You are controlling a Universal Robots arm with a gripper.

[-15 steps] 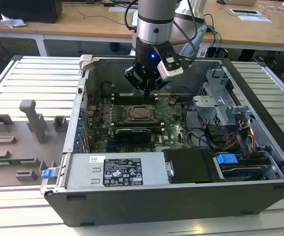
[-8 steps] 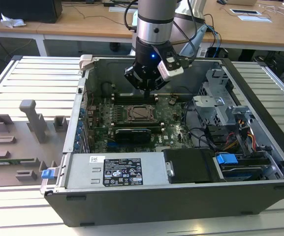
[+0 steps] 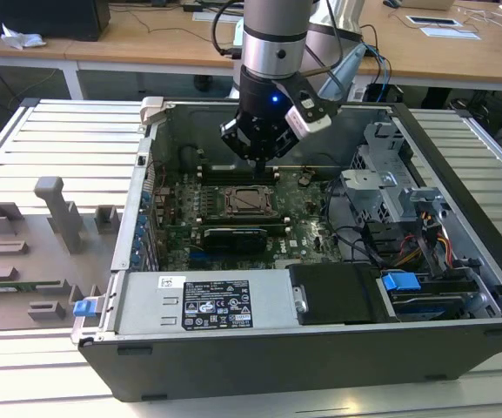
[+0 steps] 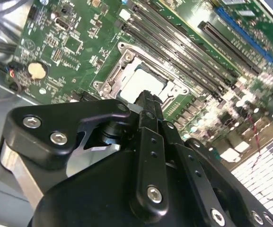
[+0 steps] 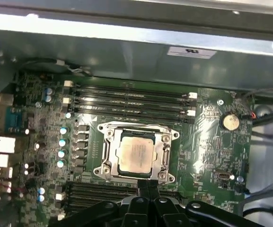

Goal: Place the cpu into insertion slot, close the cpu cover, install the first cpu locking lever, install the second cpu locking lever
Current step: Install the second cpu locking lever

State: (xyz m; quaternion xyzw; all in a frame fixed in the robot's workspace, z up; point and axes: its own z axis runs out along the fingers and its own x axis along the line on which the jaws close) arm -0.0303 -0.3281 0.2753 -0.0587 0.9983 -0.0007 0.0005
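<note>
While the cpu [image 5: 136, 153] lies flat in the insertion slot [image 5: 109, 149] with the cpu cover [image 5: 136, 127] framing it, the gripper [image 5: 145, 187] hovers just above its near edge, jaws pressed together and empty, memory slots [image 5: 129, 99] flanking the socket.

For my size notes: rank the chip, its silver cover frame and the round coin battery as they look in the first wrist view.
1. Silver cover frame, which surrounds the chip.
2. Chip.
3. Coin battery, clearly smallest.
</note>
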